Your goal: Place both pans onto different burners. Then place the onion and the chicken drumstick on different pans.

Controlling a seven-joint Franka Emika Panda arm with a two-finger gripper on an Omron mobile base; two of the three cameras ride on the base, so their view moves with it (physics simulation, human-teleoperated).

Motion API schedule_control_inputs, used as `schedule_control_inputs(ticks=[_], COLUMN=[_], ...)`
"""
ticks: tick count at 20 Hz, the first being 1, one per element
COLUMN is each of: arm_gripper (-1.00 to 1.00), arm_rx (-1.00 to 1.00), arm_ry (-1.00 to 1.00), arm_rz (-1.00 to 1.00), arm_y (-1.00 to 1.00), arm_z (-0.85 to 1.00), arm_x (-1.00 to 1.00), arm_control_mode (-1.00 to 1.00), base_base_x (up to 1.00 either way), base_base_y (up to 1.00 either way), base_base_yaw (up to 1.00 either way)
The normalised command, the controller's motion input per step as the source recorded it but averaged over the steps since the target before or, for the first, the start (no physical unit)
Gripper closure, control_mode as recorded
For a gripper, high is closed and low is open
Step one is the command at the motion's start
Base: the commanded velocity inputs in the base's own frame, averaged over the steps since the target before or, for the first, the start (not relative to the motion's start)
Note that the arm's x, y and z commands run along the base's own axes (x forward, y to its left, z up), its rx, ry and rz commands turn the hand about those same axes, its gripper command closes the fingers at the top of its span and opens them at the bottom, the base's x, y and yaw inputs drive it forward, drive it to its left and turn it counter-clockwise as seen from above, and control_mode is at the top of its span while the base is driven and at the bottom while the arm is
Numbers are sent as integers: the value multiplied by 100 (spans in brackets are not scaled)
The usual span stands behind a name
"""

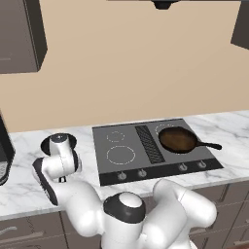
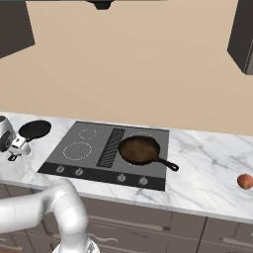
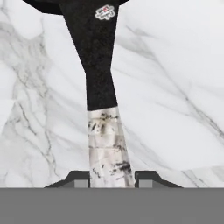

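Since the black pan [image 2: 34, 129] lies on the marble counter [image 3: 175, 87] left of the cooktop [image 1: 151, 151], the gripper [image 3: 111, 178] has its fingers closed tight on the silvery end of that pan's handle, probably the easiest place to lift it from. Farther off, the brown pan [image 1: 177, 139] sits on a right-hand burner, leaving the left burners [image 1: 120, 154] free. An onion [image 2: 244, 181] waits far right.

Marble counter [image 2: 207, 168] under a beige wall [image 1: 136, 63], dark cabinets [image 1: 19, 34] above, drawers [image 2: 148, 225] below.
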Motion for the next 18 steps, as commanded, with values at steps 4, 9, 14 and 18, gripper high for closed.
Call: schedule_control_inputs(ticks=[4, 9, 14, 18], arm_gripper=[100, 100, 100, 100], arm_rx=[1, 1, 0, 0], arm_ry=[-10, -1, 0, 0], arm_rz=[0, -7, -17, -17], arm_y=[-24, -38, -66, -61], arm_z=[49, 44, 19, 4], arm_x=[-15, -17, -25, -33], arm_control_mode=[-100, -100, -100, -100], base_base_x=[0, 0, 0, 0], base_base_y=[0, 0, 0, 0], base_base_yaw=[0, 0, 0, 0])
